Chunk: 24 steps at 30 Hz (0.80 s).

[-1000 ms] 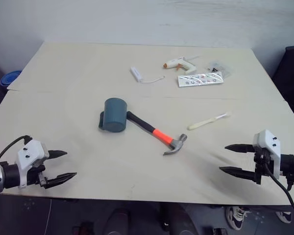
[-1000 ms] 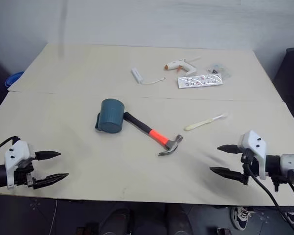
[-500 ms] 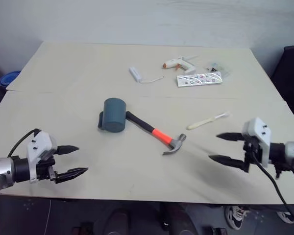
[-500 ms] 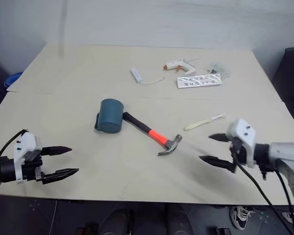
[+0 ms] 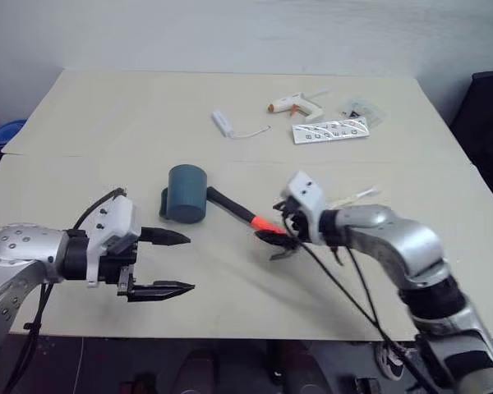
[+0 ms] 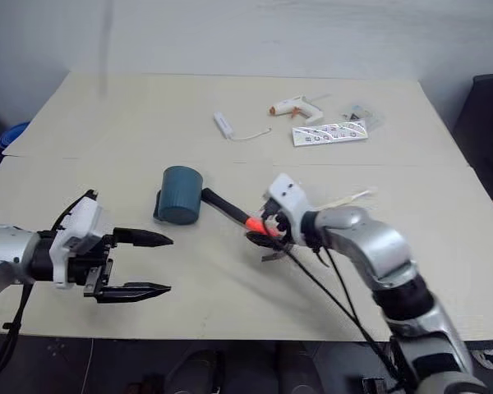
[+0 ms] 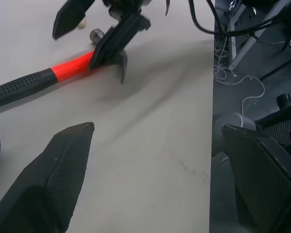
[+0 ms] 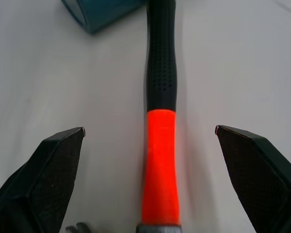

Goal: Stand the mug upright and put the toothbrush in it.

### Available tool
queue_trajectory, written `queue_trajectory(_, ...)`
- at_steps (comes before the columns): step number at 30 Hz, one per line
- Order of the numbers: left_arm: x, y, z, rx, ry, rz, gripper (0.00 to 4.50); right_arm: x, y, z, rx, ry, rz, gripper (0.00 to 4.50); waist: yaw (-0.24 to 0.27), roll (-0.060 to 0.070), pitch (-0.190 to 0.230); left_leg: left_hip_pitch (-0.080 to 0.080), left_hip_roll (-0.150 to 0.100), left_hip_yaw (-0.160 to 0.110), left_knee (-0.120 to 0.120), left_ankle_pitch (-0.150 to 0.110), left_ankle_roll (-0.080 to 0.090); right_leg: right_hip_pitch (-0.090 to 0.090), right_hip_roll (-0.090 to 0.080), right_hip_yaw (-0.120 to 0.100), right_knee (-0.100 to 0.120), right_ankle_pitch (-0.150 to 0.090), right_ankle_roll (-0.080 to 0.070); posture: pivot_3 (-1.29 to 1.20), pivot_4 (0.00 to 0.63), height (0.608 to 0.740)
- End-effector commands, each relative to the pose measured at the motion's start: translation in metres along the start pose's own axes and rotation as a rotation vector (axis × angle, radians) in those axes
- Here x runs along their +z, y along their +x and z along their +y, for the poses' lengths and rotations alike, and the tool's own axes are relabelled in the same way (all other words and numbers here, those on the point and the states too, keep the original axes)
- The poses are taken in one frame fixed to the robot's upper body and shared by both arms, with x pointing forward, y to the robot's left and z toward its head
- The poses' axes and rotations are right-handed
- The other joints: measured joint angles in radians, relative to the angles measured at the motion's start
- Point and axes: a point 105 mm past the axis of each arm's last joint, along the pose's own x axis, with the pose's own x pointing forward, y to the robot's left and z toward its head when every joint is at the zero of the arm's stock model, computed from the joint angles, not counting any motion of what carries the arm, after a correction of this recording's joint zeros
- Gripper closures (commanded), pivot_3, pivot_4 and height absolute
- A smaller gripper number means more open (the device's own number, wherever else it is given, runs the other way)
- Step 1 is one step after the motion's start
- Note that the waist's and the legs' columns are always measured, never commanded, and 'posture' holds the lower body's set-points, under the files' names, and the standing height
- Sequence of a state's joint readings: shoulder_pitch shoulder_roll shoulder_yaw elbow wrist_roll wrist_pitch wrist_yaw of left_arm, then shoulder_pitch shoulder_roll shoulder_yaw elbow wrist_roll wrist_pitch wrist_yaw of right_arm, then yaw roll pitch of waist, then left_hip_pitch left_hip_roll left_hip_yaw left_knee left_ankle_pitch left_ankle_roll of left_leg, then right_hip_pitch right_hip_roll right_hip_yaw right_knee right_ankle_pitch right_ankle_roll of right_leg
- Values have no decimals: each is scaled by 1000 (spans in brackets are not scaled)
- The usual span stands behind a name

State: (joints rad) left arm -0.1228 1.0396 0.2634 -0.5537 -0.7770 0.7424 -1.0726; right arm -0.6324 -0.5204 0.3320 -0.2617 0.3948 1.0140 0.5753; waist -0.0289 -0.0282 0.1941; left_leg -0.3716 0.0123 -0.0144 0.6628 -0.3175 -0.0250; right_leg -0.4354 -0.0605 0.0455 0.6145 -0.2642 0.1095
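The teal mug [image 5: 187, 194] rests on its side on the table [image 5: 107, 115] with its closed end facing the front, its handle on the left and its opening hidden. The hammer's black handle touches the mug. The cream toothbrush [image 6: 350, 199] lies flat to the right, partly hidden behind my right arm. My right gripper [image 5: 277, 234] hovers open over the orange part of the hammer [image 8: 160, 165], one finger on each side, gripping nothing. My left gripper [image 5: 189, 263] stands open and empty, in front of the mug and to its left, pointing right.
The hammer's steel head [image 5: 284, 249] lies just past my right gripper. At the back are a white glue gun [image 5: 296, 104], a white stick with a cord [image 5: 226, 123], a printed card [image 5: 330, 131] and a clear packet [image 5: 363, 108]. A blue object [image 5: 4, 131] sits off the left edge.
My right gripper swept left from the table's right front edge to above the hammer's handle. My left gripper moved right and rose toward the mug. Both stayed open.
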Motion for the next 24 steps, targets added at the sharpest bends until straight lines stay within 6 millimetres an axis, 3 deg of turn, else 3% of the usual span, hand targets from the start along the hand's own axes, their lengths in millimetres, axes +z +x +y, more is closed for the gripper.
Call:
queue_trajectory(1,9,1,1,2,51,-8,66,-4,5,-8,-45,-15,23,0,2,0,0,-1,0,0,0,0,0,-1,0,0,0,0,0,0,150,740)
queue_trajectory(4,11,4,2,-2,63,-14,66,-13,15,-4,-6,-19,59,0,1,0,0,0,-1,1,0,0,0,0,0,1,1,0,0,0,150,740)
queue_trajectory(7,12,6,3,-1,72,-19,0,-22,24,-8,-18,-28,88,582,-7,0,0,4,0,1,1,0,0,4,1,0,1,0,0,0,150,740)
queue_trajectory(17,13,6,8,12,81,-25,0,-25,26,-6,-4,-33,87,3706,-9,-1,0,7,1,0,1,0,0,5,3,0,6,-1,-2,0,150,740)
queue_trajectory(21,13,5,10,20,84,-32,0,-21,25,-6,-17,-52,65,3721,-9,-1,0,7,1,0,1,0,0,5,3,0,6,-1,-2,0,150,740)
queue_trajectory(24,12,6,13,24,84,-35,0,-9,19,-17,-89,-35,20,3721,-9,-1,0,7,1,0,1,0,0,5,3,0,5,-1,-2,0,150,740)
